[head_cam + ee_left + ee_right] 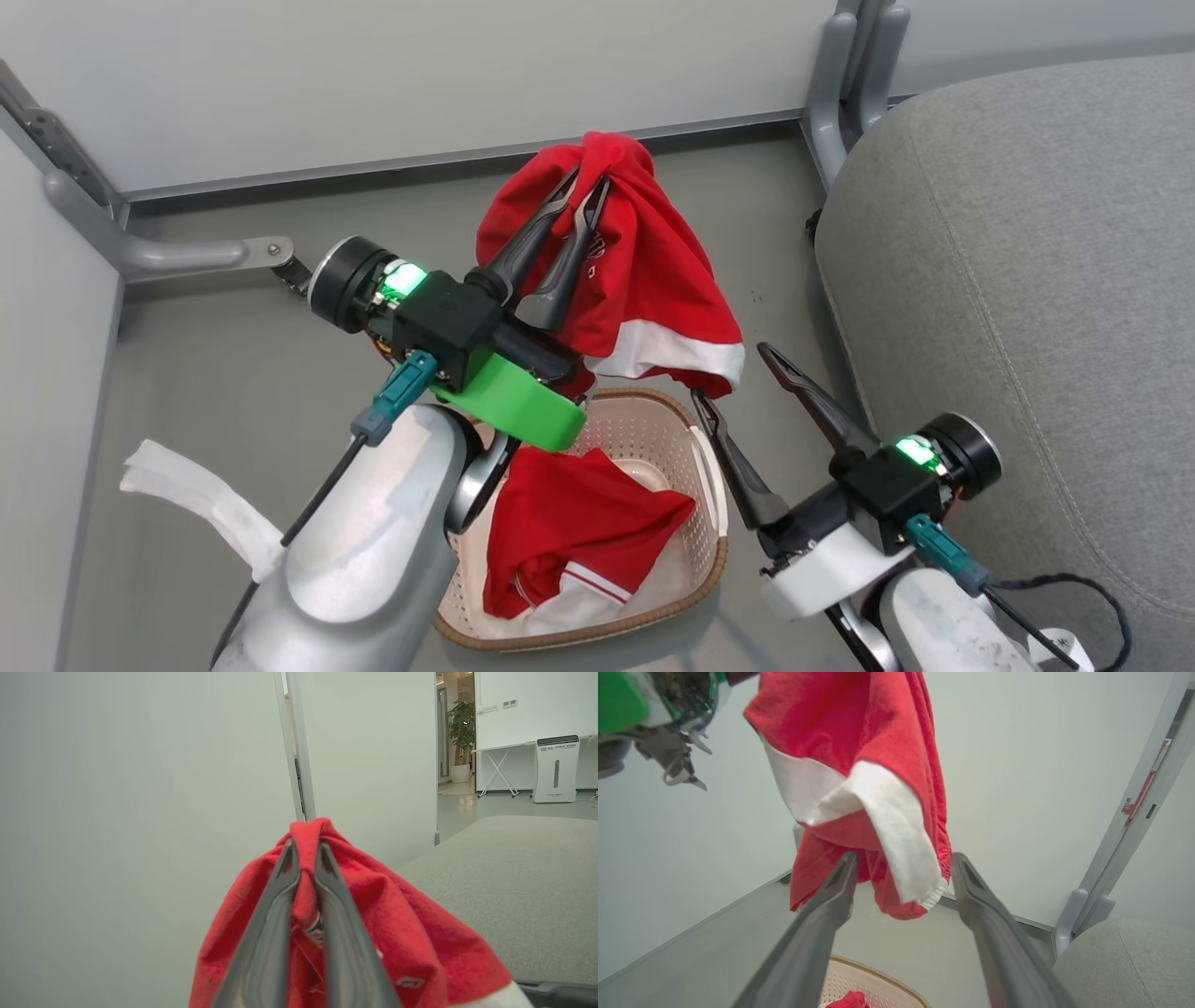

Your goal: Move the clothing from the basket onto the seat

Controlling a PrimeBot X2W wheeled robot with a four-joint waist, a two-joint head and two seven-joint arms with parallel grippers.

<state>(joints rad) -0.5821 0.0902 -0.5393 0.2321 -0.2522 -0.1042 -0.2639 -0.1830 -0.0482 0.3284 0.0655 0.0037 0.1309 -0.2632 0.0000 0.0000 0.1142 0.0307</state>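
My left gripper (583, 187) is shut on the top fold of a red garment (644, 271) with a white hem, which hangs in the air above the far rim of the basket (711, 551). In the left wrist view the left gripper (303, 842) pinches that red garment (373, 914). A second red garment (569, 523) with white trim lies inside the basket. My right gripper (730, 373) stands open just right of the basket, under the hanging hem. In the right wrist view the right gripper (903, 858) straddles the hem of the hanging garment (859, 732). The grey seat (1027, 280) is on the right.
Pale partition walls (373, 84) close off the far and left sides, with grey metal feet (187, 252) on the floor. A white cloth strip (187, 495) lies at the lower left. A black cable (1074, 583) trails over the seat's near edge.
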